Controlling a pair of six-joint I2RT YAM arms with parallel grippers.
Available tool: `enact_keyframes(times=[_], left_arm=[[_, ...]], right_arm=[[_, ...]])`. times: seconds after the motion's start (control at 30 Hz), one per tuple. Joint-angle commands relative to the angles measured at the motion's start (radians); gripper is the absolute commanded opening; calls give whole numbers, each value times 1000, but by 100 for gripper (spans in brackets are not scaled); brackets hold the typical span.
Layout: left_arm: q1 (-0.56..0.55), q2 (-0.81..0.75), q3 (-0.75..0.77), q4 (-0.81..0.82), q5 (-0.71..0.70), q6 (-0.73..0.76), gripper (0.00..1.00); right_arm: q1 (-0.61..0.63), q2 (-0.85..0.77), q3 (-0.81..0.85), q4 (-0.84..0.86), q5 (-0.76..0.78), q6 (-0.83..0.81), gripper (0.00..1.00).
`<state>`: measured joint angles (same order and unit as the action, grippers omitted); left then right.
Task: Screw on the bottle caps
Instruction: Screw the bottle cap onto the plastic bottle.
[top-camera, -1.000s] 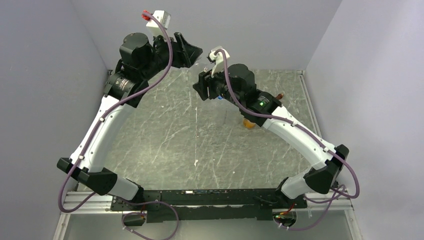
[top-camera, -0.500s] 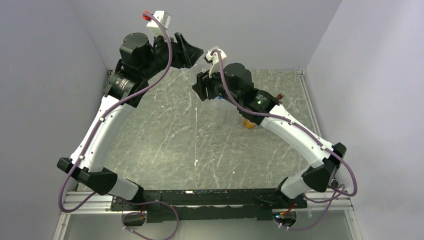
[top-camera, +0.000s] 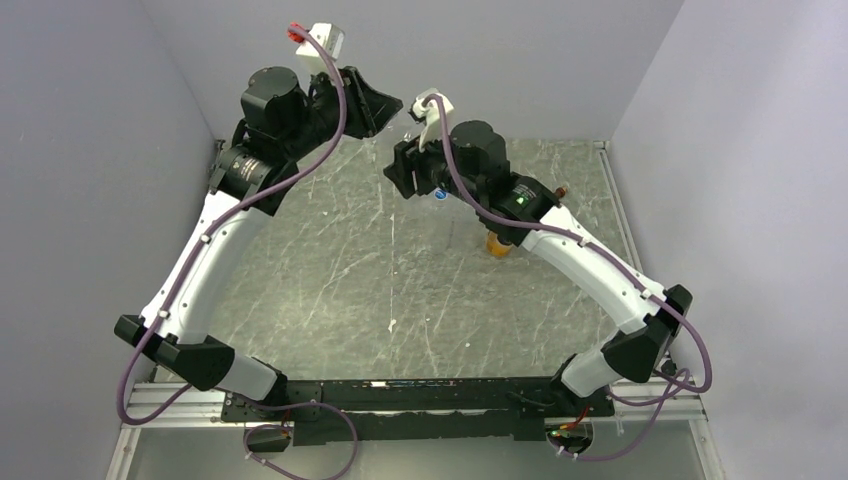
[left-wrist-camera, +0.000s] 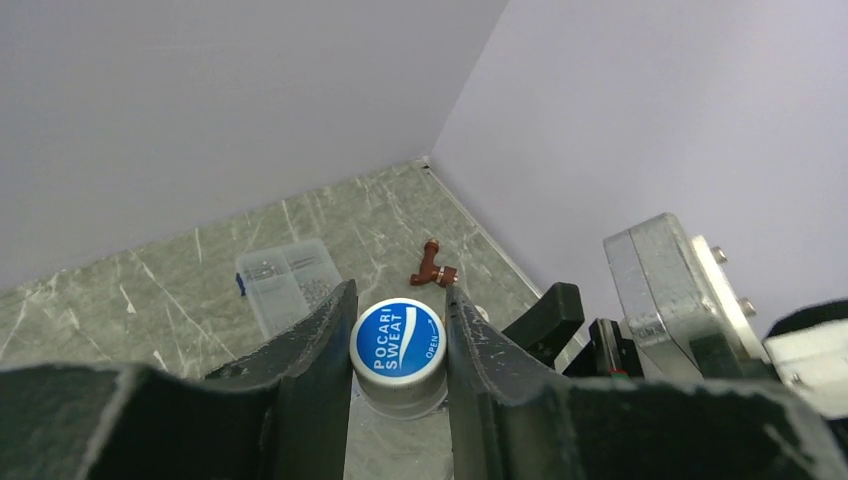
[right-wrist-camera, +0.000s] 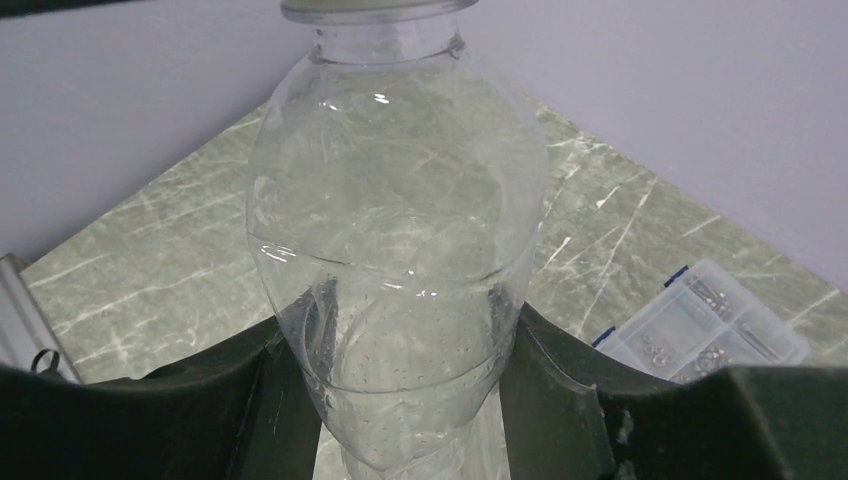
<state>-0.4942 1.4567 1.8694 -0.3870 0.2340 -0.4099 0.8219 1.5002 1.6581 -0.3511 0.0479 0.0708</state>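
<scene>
A clear bottle (right-wrist-camera: 395, 250) stands upright between the fingers of my right gripper (right-wrist-camera: 400, 400), which is shut on its lower body. A blue cap (left-wrist-camera: 398, 338) with white lettering sits on the bottle's neck. My left gripper (left-wrist-camera: 399, 318) is shut on that cap, one finger pressed against each side. In the top view the left gripper (top-camera: 385, 105) and right gripper (top-camera: 405, 175) meet above the far middle of the table. An orange bottle (top-camera: 497, 243) shows partly under the right arm. A small blue cap-like spot (top-camera: 440, 196) lies on the table near the right wrist.
A flat clear plastic box (left-wrist-camera: 285, 285) with small parts lies on the marbled table (top-camera: 330, 280), also visible in the right wrist view as the clear box (right-wrist-camera: 700, 320). A small brown object (left-wrist-camera: 432, 272) lies near the far right corner. Grey walls close in the table.
The right arm has edged a little left, but its gripper has hardly moved. The left arm has hardly moved.
</scene>
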Motion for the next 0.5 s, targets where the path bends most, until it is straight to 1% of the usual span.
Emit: enact_keyframes(times=[0.0,0.03,0.07,0.13,0.17,0.27,0.33,0.37,0.47], left_arm=[[11,-52,-38,91,99,38,16],[20,-68,-70,111,143,43,12],[33,-87,-103,143,195,45,9],[64,-135,-164,238,346,30,4],[80,-152,-193,281,446,15,3],[112,-188,-251,408,690,-41,0],[118,-198,-272,493,841,-92,0],[118,-200,-281,547,905,-147,0],[118,-199,-313,732,1058,-275,0]], right_arm=[[-80,-30,12,37,-221,28,11],[-111,-42,-1,55,-318,43,11],[-142,-53,-14,75,-462,59,11],[-202,-74,-37,127,-677,85,11],[-218,-81,-48,152,-775,98,11],[-248,-95,-85,301,-1039,188,11],[-256,-94,-118,438,-1181,292,10],[-256,-91,-132,517,-1242,347,10],[-256,-73,-165,757,-1360,538,11]])
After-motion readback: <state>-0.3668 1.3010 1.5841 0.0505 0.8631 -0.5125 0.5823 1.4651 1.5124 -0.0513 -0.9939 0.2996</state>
